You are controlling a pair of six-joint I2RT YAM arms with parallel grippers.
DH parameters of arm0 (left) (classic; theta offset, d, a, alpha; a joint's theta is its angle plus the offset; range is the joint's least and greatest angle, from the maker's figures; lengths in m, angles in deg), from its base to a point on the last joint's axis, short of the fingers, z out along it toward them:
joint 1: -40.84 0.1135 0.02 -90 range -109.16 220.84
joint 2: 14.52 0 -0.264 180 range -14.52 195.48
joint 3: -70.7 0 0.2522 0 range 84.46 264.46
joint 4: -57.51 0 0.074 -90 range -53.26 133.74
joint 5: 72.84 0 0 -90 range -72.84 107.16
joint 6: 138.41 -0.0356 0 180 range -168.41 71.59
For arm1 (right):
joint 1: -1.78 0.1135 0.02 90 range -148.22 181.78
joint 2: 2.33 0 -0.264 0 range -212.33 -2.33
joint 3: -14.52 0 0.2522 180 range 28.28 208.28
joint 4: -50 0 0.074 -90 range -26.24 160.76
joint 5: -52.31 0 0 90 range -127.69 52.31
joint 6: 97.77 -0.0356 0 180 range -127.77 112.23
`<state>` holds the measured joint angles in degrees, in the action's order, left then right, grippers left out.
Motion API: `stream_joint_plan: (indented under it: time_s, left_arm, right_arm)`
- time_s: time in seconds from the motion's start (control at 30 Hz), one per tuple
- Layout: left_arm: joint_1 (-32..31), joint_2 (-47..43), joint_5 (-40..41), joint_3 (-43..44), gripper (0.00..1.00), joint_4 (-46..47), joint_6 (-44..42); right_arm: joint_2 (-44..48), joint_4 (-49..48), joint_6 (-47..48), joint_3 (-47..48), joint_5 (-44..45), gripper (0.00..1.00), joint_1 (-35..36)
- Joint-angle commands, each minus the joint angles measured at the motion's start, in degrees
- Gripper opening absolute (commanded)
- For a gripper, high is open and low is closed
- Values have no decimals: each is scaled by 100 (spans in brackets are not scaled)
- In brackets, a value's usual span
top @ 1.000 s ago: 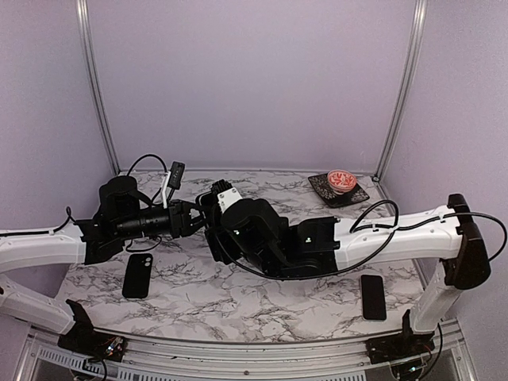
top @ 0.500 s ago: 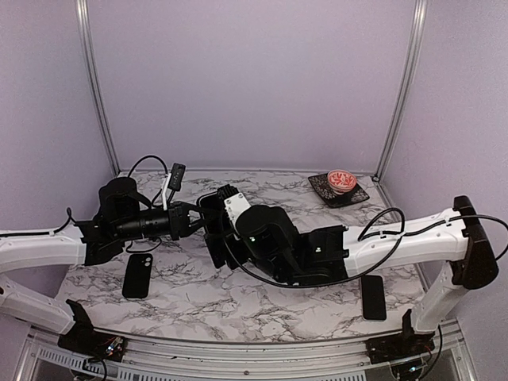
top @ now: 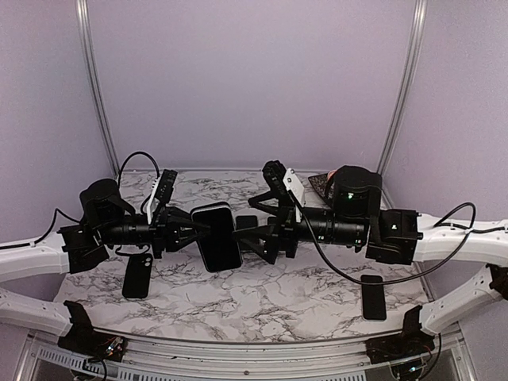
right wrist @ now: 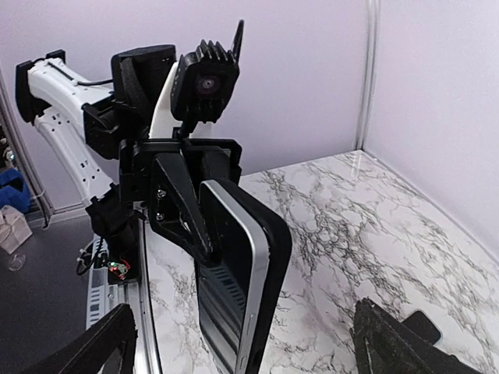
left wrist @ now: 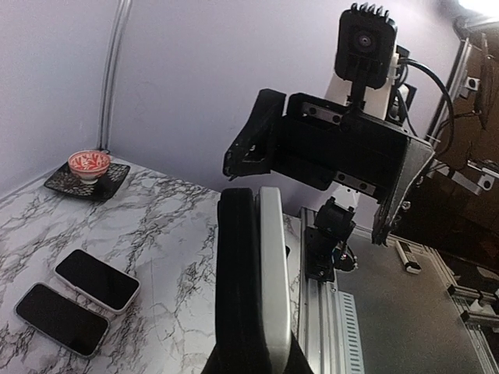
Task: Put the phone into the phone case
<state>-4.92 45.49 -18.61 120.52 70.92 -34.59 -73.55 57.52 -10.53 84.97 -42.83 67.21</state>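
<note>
Black case (left wrist: pixel 236 288) and silver-edged phone (left wrist: pixel 273 265) lie back to face, pinched together in the clenched left end effector (top: pixel 193 231). They are lifted clear of the counter (top: pixel 262 305) and jut out past its fingertips. The right end effector (top: pixel 252 236) hangs released just opposite, its fingers spread wide to either side of the pair's far end. Whether the phone is fully seated in the case I cannot tell. The phone looks like a light, rigid slab with a slick glass face, likely to chip if dropped. The case probably flexes at its lip. The safest hold seems to be across the long edges, pressing near the corners rather than on the glass.
</note>
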Motion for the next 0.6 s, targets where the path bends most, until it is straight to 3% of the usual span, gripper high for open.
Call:
stream_joint_plan:
  time_s: [0.0,0.1,0.17,0.27,0.3,0.33,0.57]
  left_arm:
    - [-179,-319,-741,-51,0,434,-595]
    - [-226,-415,-898,-78,0,462,-716]
    - [-252,-433,-1006,-78,0,479,-755]
    - [-284,-437,-1070,-85,0,499,-778]
    - [-285,-437,-1090,-83,0,506,-777]
    - [-289,-445,-1105,-83,0,517,-776]
    - [-293,-443,-1048,-94,0,586,-676]
  right_arm:
    - [-226,-98,497,444,-1062,92,31]
    - [-542,11,488,731,-1462,83,32]
    - [-735,92,465,916,-1615,71,31]
    - [-909,74,461,1037,-1931,39,35]
    - [-949,104,478,1064,-2021,16,32]
    - [-954,123,487,1072,-2016,0,31]
    - [-866,189,491,1066,-1890,0,34]
